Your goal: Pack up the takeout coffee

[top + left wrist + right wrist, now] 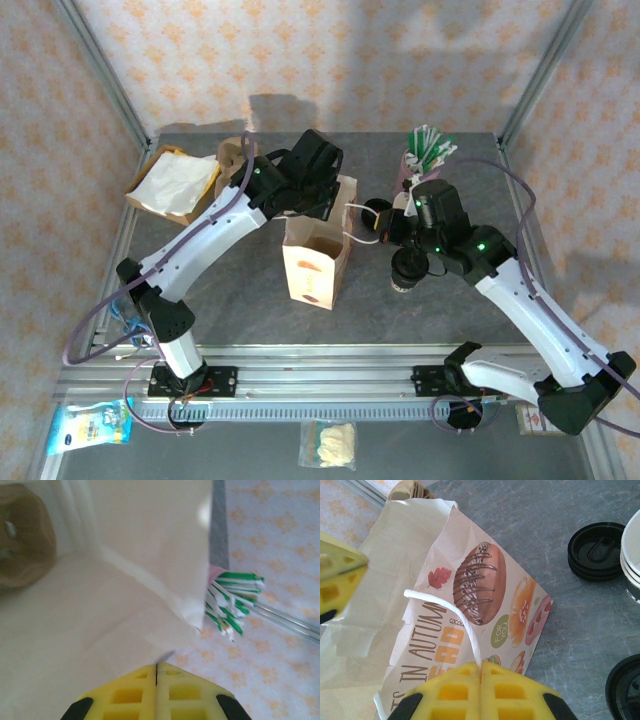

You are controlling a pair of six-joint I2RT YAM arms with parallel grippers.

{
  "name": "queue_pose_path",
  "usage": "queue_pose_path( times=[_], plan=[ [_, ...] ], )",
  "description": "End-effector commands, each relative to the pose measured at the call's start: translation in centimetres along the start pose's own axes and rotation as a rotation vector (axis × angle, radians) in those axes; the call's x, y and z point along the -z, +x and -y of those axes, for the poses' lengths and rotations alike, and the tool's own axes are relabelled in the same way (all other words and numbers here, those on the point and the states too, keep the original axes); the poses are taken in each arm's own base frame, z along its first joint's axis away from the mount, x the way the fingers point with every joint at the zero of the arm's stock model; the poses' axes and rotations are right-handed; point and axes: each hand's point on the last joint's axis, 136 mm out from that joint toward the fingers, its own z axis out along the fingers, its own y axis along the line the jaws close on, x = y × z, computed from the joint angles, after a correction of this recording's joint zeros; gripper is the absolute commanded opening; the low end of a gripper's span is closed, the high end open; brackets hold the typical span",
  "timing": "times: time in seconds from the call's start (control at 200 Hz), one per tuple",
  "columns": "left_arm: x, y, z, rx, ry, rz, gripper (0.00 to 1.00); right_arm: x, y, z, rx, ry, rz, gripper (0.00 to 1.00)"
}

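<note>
**Right gripper clamping the bag, coffee standing beside it**

Right gripper [481, 666] is pinching the white loop handle [451, 614] of the paper bag [315, 270], its yellow pads pressed together on the cord. The takeout coffee [405, 270] is standing upright on the table [230, 300] to the right of the bag, apart from it and untouched. It is sitting just under the right wrist, nearer the arm bases than the fingertips.

Left gripper [156, 669] is moving over the bag's open mouth, jaws closed and empty. One of its fingers [335, 580] is showing at the bag's left edge in the right wrist view.

Right of the bag and farther back, loose black lids [597, 550] are lying flat beside a stack of white cups [633, 555]. Green-and-white straws [231, 602] are standing beyond the bag's far right corner.

Bare grey tabletop is lying open between bag and coffee, and more widely along the bag's near and left sides.
</note>
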Motion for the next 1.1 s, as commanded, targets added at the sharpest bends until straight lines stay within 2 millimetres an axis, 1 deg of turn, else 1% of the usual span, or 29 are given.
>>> queue_pose_path(
  times=[0.0,0.055,0.13,0.24,0.325,0.43,0.546,0.621,0.746,0.871,0.941,1.016,1.096],
  plan=[
    [1.2,1.8,1.3,0.031,0.059,-0.052,0.00,0.3,-1.1,-0.6,0.002,-0.022,0.038,0.00],
    [1.0,2.3,0.8,0.036,0.048,-0.061,0.00,0.3,-1.1,-0.7,0.002,-0.023,0.040,0.00],
    [0.1,3.3,0.1,0.059,0.048,-0.102,0.00,0.3,-1.2,-0.7,0.001,-0.023,0.041,0.00],
    [-1.0,4.9,-0.4,0.107,0.068,-0.168,0.00,0.4,-1.3,-0.8,0.000,-0.024,0.041,0.00],
    [-1.6,5.4,-1.0,0.119,0.060,-0.185,0.00,0.3,-1.3,-0.8,0.001,-0.022,0.042,0.00],
    [-2.0,5.0,-1.9,0.136,0.051,-0.180,0.00,0.4,-1.4,-0.8,0.002,-0.020,0.043,0.00],
    [-2.6,4.5,-3.4,0.171,0.045,-0.182,0.00,0.5,-1.5,-0.8,0.001,-0.019,0.046,0.00],
    [-3.0,3.8,-4.6,0.184,0.028,-0.172,0.00,0.5,-1.5,-0.8,-0.001,-0.018,0.045,0.00],
    [-3.4,2.6,-5.7,0.202,0.022,-0.155,0.00,0.6,-1.5,-0.9,0.000,-0.020,0.044,0.00],
    [-2.8,1.1,-5.7,0.173,0.013,-0.096,0.00,0.7,-1.6,-0.9,0.004,-0.018,0.047,0.00],
    [-2.2,0.3,-5.4,0.161,0.016,-0.071,0.00,0.6,-1.6,-0.9,0.004,-0.016,0.046,0.00],
    [-1.7,0.3,-4.2,0.158,0.052,-0.081,0.00,0.6,-1.6,-0.9,0.004,-0.020,0.044,0.00],
    [-1.4,1.3,-2.6,0.144,0.090,-0.126,0.00,0.6,-1.6,-1.0,0.004,-0.021,0.043,0.00]
  ],
)
